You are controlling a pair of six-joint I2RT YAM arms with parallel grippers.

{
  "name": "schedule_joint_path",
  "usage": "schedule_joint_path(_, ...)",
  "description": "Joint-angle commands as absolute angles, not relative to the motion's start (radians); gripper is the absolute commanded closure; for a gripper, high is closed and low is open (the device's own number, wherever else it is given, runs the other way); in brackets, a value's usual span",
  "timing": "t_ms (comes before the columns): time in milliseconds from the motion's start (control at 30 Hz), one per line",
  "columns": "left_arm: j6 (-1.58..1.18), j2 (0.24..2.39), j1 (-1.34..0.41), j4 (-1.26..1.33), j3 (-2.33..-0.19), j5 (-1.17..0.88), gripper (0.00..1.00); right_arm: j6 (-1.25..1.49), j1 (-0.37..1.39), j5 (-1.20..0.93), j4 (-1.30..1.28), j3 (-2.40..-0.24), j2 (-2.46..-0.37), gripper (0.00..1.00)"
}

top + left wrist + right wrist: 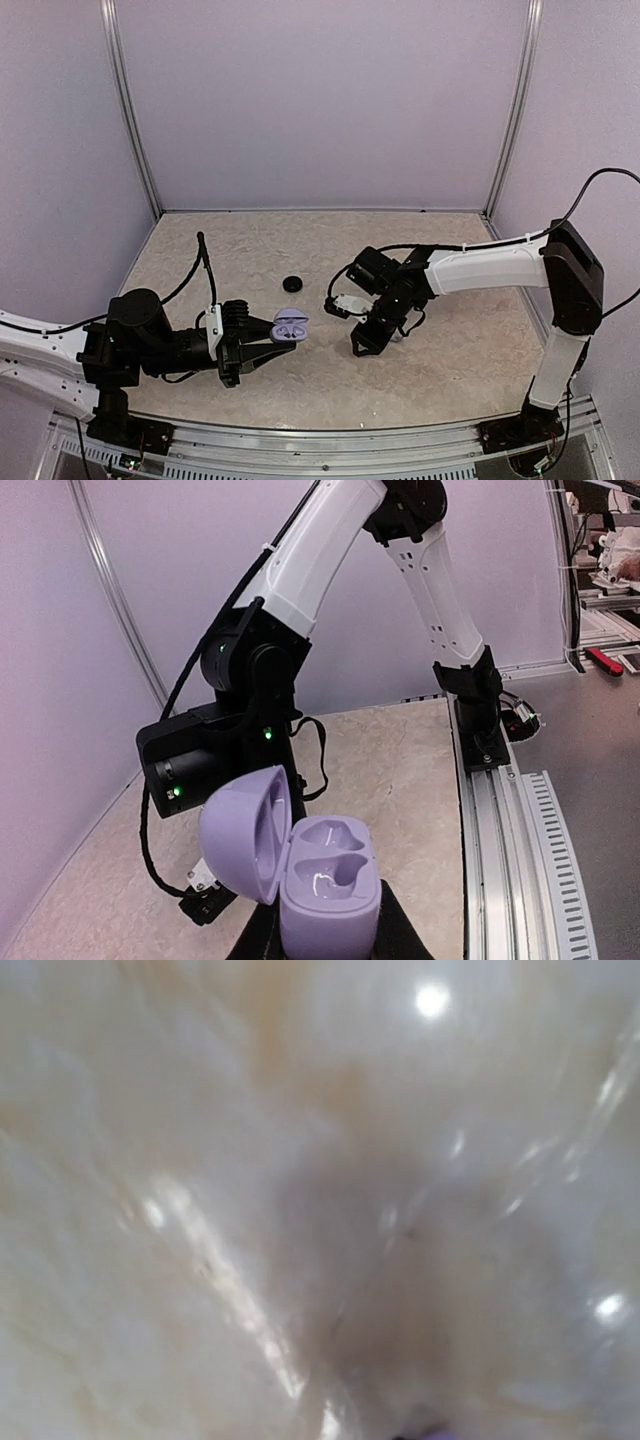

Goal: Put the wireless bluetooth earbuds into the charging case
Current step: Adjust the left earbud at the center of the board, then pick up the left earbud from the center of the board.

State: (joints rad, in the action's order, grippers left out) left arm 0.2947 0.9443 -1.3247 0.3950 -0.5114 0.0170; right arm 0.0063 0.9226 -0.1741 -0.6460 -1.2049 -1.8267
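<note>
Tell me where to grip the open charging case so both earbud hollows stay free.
Grip the lower half of the charging case across its two outer sides, coming from below the base, as the left hand does now. The lid stands open to one side and the hollows face up, so fingers kept low, under the rim, block neither.

Top view: you see even, diffuse lighting with a lavender cast; soft, short shadows fall on the table (300, 250). Left wrist view: bright and sharp up close, with a small white glint inside the charging case (330, 910); the far right background is slightly washed out. Right wrist view: entirely out of focus, cream-toned, with scattered round glare spots.
</note>
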Motion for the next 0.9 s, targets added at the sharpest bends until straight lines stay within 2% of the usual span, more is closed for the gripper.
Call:
schedule_joint_path(0, 0.285, 0.930, -1.321, 0.417, -0.526, 0.024, 0.91, -0.043, 0.933, -0.139, -0.727, -1.302, -1.798, 0.63)
schedule_joint_path(167, 0.282, 0.928, -1.317, 0.417, -0.525, 0.021, 0.91, -0.069, 0.927, -0.060, -0.810, -1.354, -1.861, 0.54)
schedule_joint_path(500, 0.280, 0.919, -1.315, 0.410, -0.524, 0.015, 0.91, -0.090, 0.916, -0.098, -0.845, -1.372, -1.939, 0.51)
schedule_joint_path(867, 0.284, 0.921, -1.312, 0.416, -0.520, 0.012, 0.91, -0.095, 0.913, -0.109, -0.865, -1.406, -2.005, 0.62)
